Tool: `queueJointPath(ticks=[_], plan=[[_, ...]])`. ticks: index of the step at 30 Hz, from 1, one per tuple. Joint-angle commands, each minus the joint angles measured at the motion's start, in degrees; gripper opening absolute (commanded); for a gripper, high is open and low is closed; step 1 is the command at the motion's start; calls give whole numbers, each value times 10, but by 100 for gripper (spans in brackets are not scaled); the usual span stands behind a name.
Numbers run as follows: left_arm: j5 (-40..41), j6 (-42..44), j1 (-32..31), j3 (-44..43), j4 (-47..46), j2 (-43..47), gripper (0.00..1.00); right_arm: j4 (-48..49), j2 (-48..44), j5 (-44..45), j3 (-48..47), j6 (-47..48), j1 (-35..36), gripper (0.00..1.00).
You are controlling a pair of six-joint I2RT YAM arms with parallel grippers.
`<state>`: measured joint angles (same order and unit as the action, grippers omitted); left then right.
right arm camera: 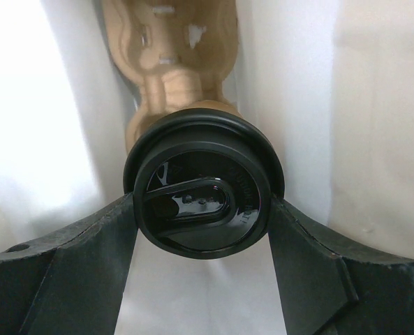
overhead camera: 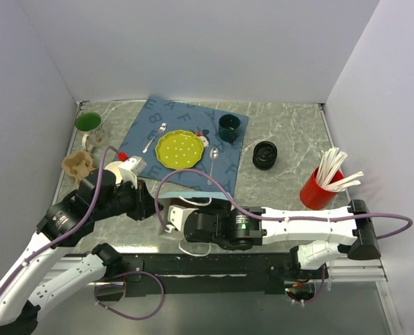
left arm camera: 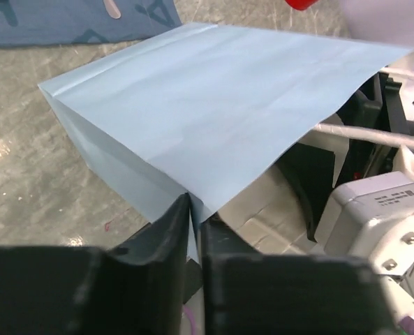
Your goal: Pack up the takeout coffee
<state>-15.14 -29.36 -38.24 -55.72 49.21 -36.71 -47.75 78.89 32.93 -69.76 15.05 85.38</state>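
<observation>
Left gripper (left arm camera: 193,241): pinches light-blue paper bag (left arm camera: 213,105) edge, likely anchoring it | Right gripper (right arm camera: 203,213): clamps black-lidded brown kraft-paper cup (right arm camera: 203,185) between bag walls, apparently for deposit

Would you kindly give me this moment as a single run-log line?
phase: bagging | left gripper: pinching blue paper bag edge | right gripper: gripping takeout coffee by lid, inside bag | status: not yet released

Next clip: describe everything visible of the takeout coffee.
The takeout coffee is a small brown kraft-paper cup under a round, glossy black plastic lid with a raised oval sip tab. The lid faces the right wrist camera, hiding most of the cup. The right hand clamps the lid's rim from both sides. The walls of a pale paper bag surround it; whether they touch it is unclear.
</observation>
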Motion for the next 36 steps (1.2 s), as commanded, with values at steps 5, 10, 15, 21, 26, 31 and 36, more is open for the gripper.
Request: queueJointPath(ticks=[5,10,15,21,26,31,36], plan=[[-62,56,-2,22,-45,43,1,33,-64,7,23,32,4,31],[-82,70,-2,22,-61,51,1,13,-108,-21,22,71,10,31],[-58,113,-2,5,-44,17,19,-7,-92,-19,22,72,12,30],[-31,110,-2,-11,-24,32,34,-4,-74,-22,22,37,21,28],[-47,83,-2,-8,-20,51,40,-11,-79,-15,36,14,37,28],[-86,62,-2,-8,-36,51,31,-18,-77,-9,39,3,47,27],[-96,55,-2,-1,-38,46,14,-21,-74,-1,34,-5,54,27]])
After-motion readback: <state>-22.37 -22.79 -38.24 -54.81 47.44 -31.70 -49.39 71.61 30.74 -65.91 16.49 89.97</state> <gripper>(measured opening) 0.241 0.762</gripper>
